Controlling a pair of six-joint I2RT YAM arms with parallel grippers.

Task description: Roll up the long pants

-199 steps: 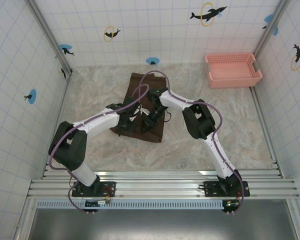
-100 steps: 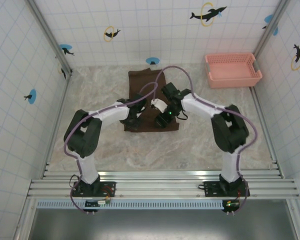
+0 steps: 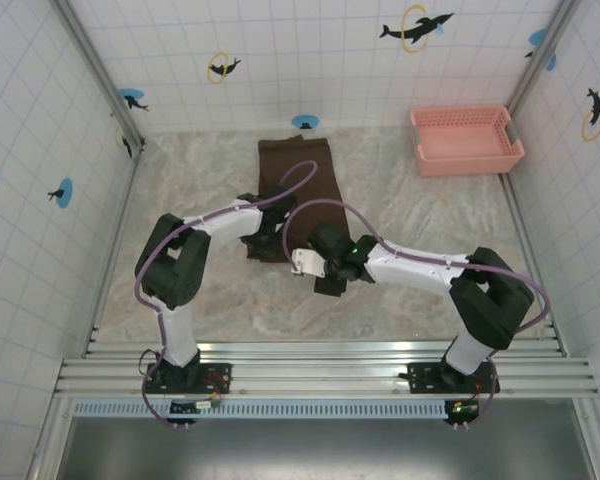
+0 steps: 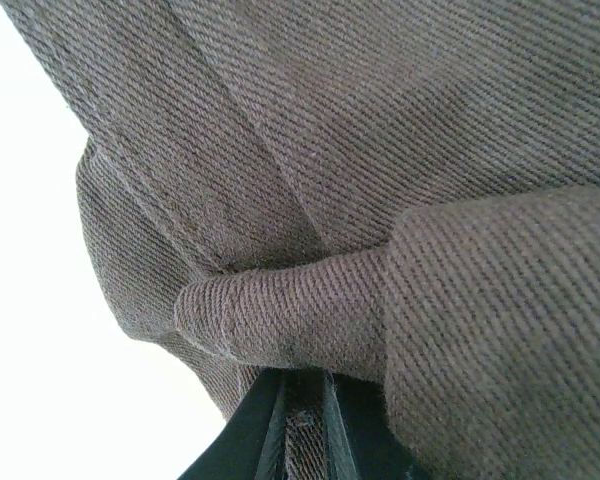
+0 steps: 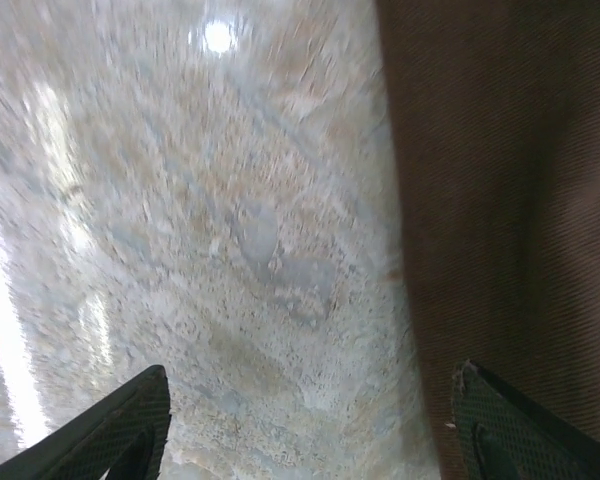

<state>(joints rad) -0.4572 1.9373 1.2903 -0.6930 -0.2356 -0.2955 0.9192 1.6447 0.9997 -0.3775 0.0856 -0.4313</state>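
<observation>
The long pants [image 3: 300,175] lie as a narrow dark brown strip from the back wall toward the middle of the table. My left gripper [image 3: 269,238] sits at their near left corner. In the left wrist view it [image 4: 305,425] is shut on a fold of the brown cloth [image 4: 310,200], which bulges over the jaws. My right gripper [image 3: 326,272] hovers just off the near right end of the strip. In the right wrist view it [image 5: 310,430] is open over bare table, and the pants' edge [image 5: 510,200] runs along the right finger.
A pink mesh basket [image 3: 467,139] stands at the back right corner. The marbled table [image 3: 430,220] is walled by tiles on three sides, with metal rails [image 3: 310,375] along the near edge by the arm bases.
The pants kept about the same shape. The right gripper left the cloth and swung toward the near side. The left gripper keeps its hold.
</observation>
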